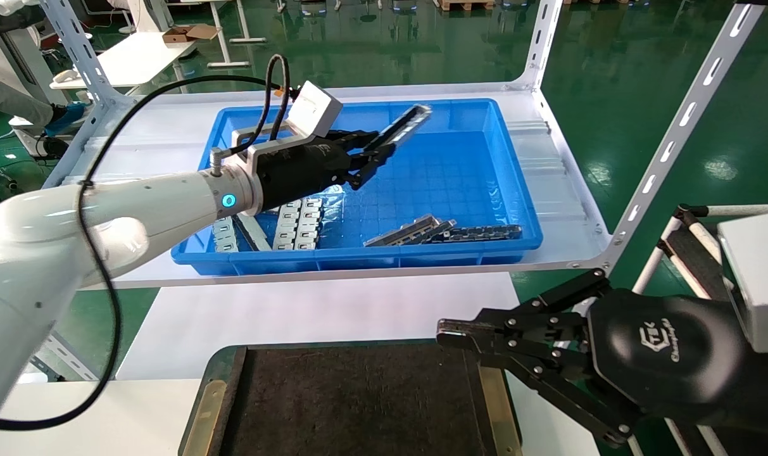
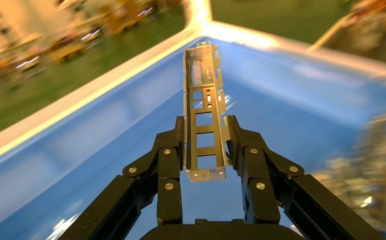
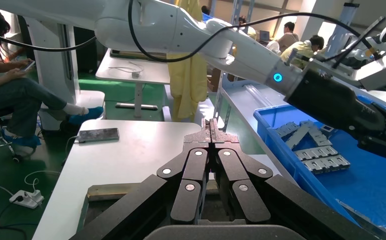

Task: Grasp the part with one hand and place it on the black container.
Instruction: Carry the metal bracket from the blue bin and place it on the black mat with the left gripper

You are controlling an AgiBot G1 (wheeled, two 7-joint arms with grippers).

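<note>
The left gripper (image 1: 368, 155) is clamped on the part (image 2: 204, 107), holding it in the air above the blue bin (image 1: 510, 171), pointing toward two o'clock. The black container (image 1: 358, 399) lies at six o'clock; the right gripper (image 1: 459, 339), pinched closed and empty, waits beside it

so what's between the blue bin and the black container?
In the head view, only bare white tabletop lies between the blue bin and the black container. The left pincer holds the part above the bin.
</note>
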